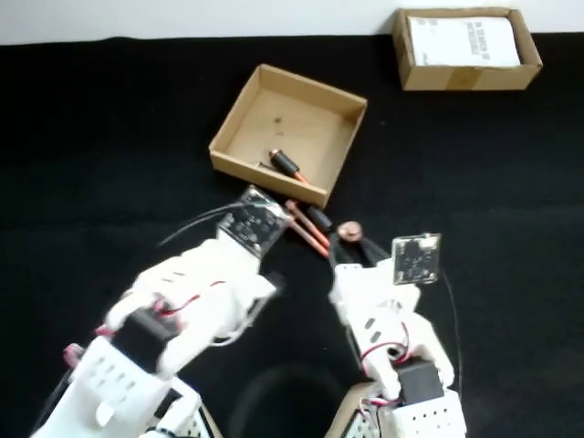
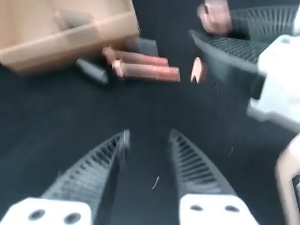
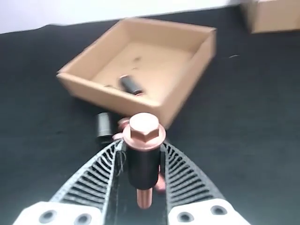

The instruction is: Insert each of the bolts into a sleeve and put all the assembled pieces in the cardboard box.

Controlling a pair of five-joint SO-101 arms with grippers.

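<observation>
My right gripper (image 3: 140, 147) is shut on an assembled piece (image 3: 142, 157), a copper bolt standing upright in a black sleeve, held just in front of the cardboard box (image 3: 187, 89). From above, that copper head (image 1: 349, 232) sits right of the loose parts. Another assembled piece (image 1: 285, 164) lies inside the box (image 1: 239, 117). Two loose bolts (image 2: 140, 65) lie side by side on the black cloth below the box's near corner, with one black sleeve (image 2: 93, 70) beside them and another (image 2: 147, 47) behind. My left gripper (image 2: 147, 136) is open and empty, a short way back from the bolts.
A second cardboard box (image 1: 456, 75) holding a printed sheet stands at the far right back. The white strip of the table's far edge (image 1: 182, 18) runs along the back. Both arms' white bodies (image 1: 182, 310) crowd the near middle.
</observation>
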